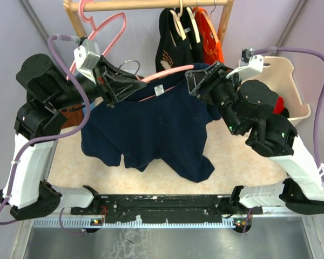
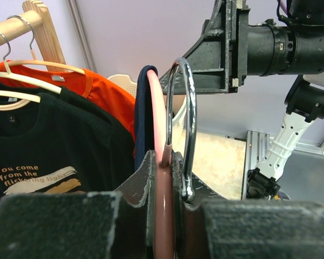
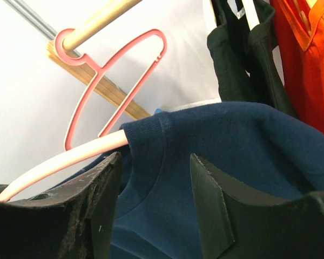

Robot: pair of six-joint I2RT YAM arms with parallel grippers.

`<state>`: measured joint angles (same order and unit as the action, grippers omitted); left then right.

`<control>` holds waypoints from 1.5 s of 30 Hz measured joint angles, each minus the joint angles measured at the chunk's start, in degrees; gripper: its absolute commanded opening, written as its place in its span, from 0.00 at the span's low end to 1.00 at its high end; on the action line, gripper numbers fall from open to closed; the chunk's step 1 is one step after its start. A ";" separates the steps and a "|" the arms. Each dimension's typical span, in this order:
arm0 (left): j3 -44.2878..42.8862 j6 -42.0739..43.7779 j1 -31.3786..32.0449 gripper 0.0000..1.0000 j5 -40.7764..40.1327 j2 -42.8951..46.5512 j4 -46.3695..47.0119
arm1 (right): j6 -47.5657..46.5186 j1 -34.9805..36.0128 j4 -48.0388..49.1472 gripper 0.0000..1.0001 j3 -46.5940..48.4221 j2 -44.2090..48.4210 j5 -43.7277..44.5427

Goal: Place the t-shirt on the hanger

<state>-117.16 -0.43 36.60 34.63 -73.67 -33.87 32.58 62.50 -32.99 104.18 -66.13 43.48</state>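
The t-shirt (image 1: 151, 129) hung in the centre of the top view. Its collar was threaded onto one arm of the hanger (image 1: 173, 71), and its body sagged down to the worktop (image 1: 232, 156). In the right wrist view the pink arm ran into the neck opening, but a bare stretch of it showed to the left of the collar. I judged the shirt to be only partly seated.

The left gripper (image 1: 127, 81) was clamped on the hanger just below the silver hook. The right gripper (image 1: 201, 81) sat at the shirt's shoulder on the right of the frame. Its jaws stood apart with navy cloth between them, and no pinch on the cloth was visible.

The main risk was the collar sliding back along the smooth plastic arm, pulled by the weight of the hanging body, with nothing pinning that shoulder. A second risk was the thin hanger twisting in the left gripper's narrow hold if the right arm tugged the cloth sideways. That would tip the loaded arm down and shed the shirt. Cloth trailing on the worktop could also drag.

At the top of the frame, the all-pink hanger (image 1: 105, 32), the black shirt (image 1: 173, 43) and the orange shirt (image 1: 210, 38) hung close by on the wooden rail (image 1: 151, 4). A lift could snag the hook or a sleeve on any of them.
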 measured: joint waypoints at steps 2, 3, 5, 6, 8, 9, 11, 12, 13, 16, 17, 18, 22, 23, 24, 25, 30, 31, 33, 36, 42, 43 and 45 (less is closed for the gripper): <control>0.00 0.00 0.00 0.00 0.22 0.02 0.00 | -0.28 0.00 -0.44 0.49 0.92 -0.94 0.46; 0.00 0.00 0.00 0.00 0.33 0.02 0.00 | -0.31 0.00 -0.87 0.47 1.42 -1.46 0.70; 0.00 0.00 0.00 0.00 0.48 0.02 0.00 | -0.44 0.00 -1.75 0.38 3.02 -2.78 1.36; 0.00 0.00 -0.02 0.00 0.52 0.02 0.00 | -0.55 0.00 -2.01 0.31 3.54 -3.21 1.53; 0.00 0.00 -0.07 0.00 0.74 0.02 -0.02 | -0.66 0.00 -2.56 0.16 4.11 -4.09 1.86; 0.00 -0.02 -0.07 0.00 0.87 0.02 -0.09 | -0.68 0.00 -2.84 0.10 4.31 -4.42 1.97; 0.00 0.00 -0.07 0.00 0.98 0.02 -0.26 | -0.94 0.00 -3.15 0.01 4.39 -4.76 2.16; 0.00 0.00 -0.09 0.00 0.98 0.02 -0.44 | -1.07 0.00 -3.43 0.00 4.57 -4.90 2.19; 0.00 0.00 -0.11 0.00 0.98 0.02 -0.55 | -1.22 0.00 -3.50 0.00 4.76 -5.05 2.19; 0.00 0.00 -0.11 0.00 1.01 0.02 -0.59 | -1.55 0.00 -4.11 0.00 5.88 -5.57 2.10; 0.00 0.00 -0.11 0.00 1.01 0.02 -0.61 | -1.57 0.00 -4.28 0.00 6.21 -5.68 1.92; 0.00 0.00 -0.11 0.00 1.01 0.02 -0.61 | -1.57 0.00 -4.39 0.00 6.40 -5.79 1.84; 0.00 0.00 -0.11 0.00 1.01 0.02 -0.61 | -2.16 0.00 -4.83 0.00 8.09 -6.88 1.11; 0.00 0.00 -0.11 0.00 0.98 0.02 -0.61 | -2.29 0.00 -4.90 0.00 8.48 -7.26 0.96; 0.00 0.00 -0.11 0.00 0.96 0.02 -0.61 | -2.47 -0.02 -4.94 0.00 8.83 -7.56 0.81; 0.00 0.00 -0.13 0.00 0.94 0.02 -0.61 | -2.58 -0.02 -4.96 0.00 9.07 -7.82 0.59; 0.00 0.00 -0.37 0.00 0.85 0.02 -0.66 | -3.04 -0.02 -4.94 0.00 9.53 -8.57 -0.28; 0.00 0.00 -0.37 0.00 0.76 0.00 -0.68 | -3.06 0.00 -4.92 0.00 9.53 -8.61 -0.35; 0.00 0.00 -0.37 0.00 0.72 0.00 -0.66 | -3.37 0.20 -4.66 0.00 9.53 -8.61 -0.55; 0.00 0.00 -0.37 0.00 0.72 -0.09 -0.66 | -4.33 1.22 -4.26 0.00 9.64 -8.79 -0.59; 0.00 -0.04 -0.37 0.00 0.72 -0.46 -0.63 | -6.08 4.15 -3.13 0.00 10.34 -9.60 -0.81; 0.00 -0.04 -0.37 0.00 0.72 -0.61 -0.63 | -6.29 4.55 -2.95 0.00 10.34 -9.66 -0.94; 0.00 -0.17 -0.37 0.00 0.72 -0.94 -0.63 | -6.58 5.03 -2.82 0.00 10.36 -9.81 -1.20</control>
<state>-117.16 -0.60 36.23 35.35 -74.61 -34.50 26.00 67.53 -35.81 114.54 -75.94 42.28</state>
